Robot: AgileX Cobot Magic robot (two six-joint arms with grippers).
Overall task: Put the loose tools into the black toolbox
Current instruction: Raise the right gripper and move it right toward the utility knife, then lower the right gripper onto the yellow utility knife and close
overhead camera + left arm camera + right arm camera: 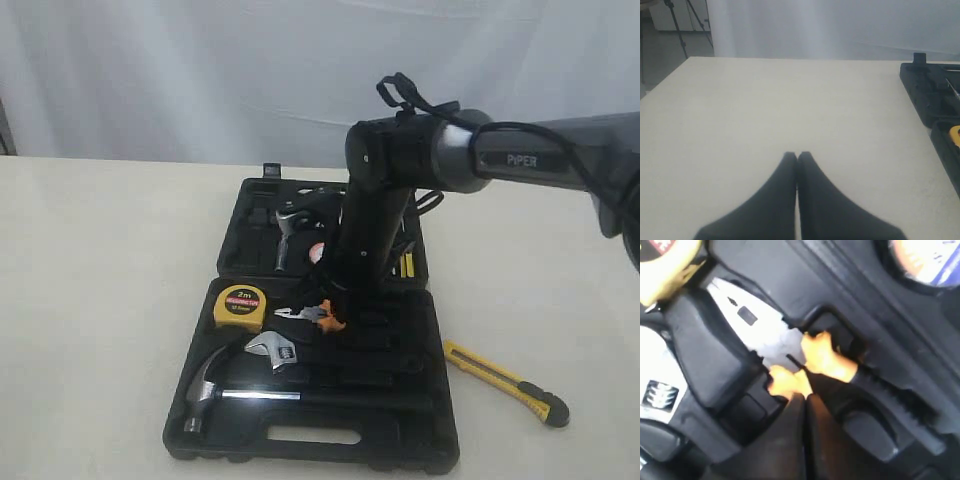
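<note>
The large flat black moulded plastic toolbox (400, 440) is lying open on the beige table (100, 300), both halves facing up. In its near half, the steel claw hammer (250, 396) is resting along the front, and the adjustable steel wrench (272, 350) is sitting just behind it. The yellow "2m" tape measure (240, 307) is sitting in the left pocket of the same half, and the orange-and-black-handled pliers (310, 314) are lying beside it. The yellow-and-black utility knife (505, 383) is lying outside, on the table right of the toolbox. The right gripper (802, 399) is pressing its closed fingers on the pliers' orange handles, gripping nothing. The left gripper (797, 159) is hovering closed and empty over bare table.
</note>
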